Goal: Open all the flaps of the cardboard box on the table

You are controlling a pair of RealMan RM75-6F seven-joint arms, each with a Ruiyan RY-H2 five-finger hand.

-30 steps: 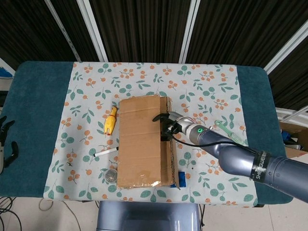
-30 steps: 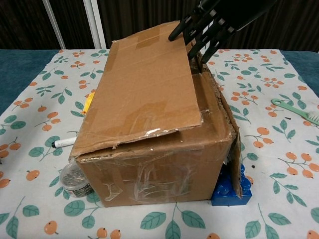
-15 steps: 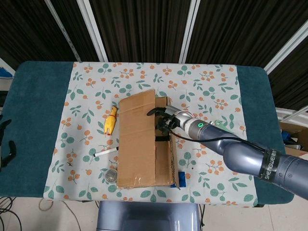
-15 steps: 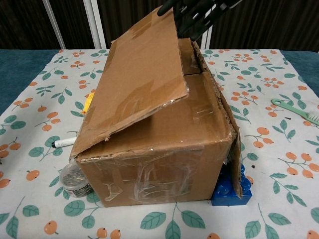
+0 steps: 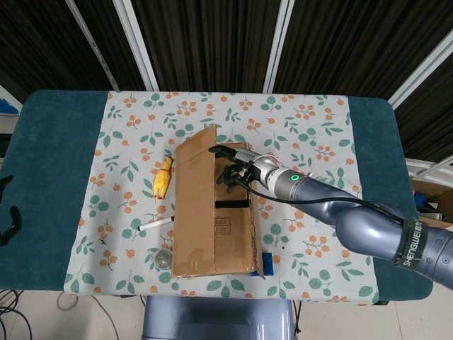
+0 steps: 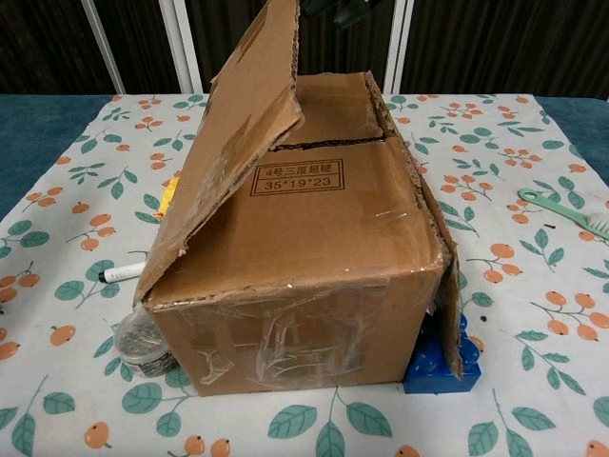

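You are lifting the long left flap [image 5: 195, 205] of the cardboard box [image 6: 314, 314] higher than a second ago: it was lying low over the top, and now it is standing steeply, tilted up on its left-edge hinge. With it raised, the two shorter inner flaps [image 6: 328, 205] are showing, lying flat and closed, and the near one is carrying a printed label [image 6: 298, 177]. Your right hand [image 5: 237, 170] is reaching in from the right, its dark fingers [image 5: 223, 151] spread and touching the raised flap near its far top edge; it is pressing against the cardboard rather than clamping it, with nothing enclosed in its grasp. In the chest view only a dark bit of that hand is peeking in at the top edge. Your left hand [image 5: 8, 219] is barely showing at the left edge of the head view, off the table, and it is spread.

The box is sitting in the middle of the floral tablecloth [image 5: 134, 113], toward the near edge of the table. A yellow toy [image 5: 163, 178], a white marker [image 5: 156, 224] and a small round tin [image 6: 143, 343] are lying just beside its left side. A blue brick [image 6: 440, 367] is touching its near right corner, and a green brush [image 6: 569, 211] is lying well apart toward the right edge.
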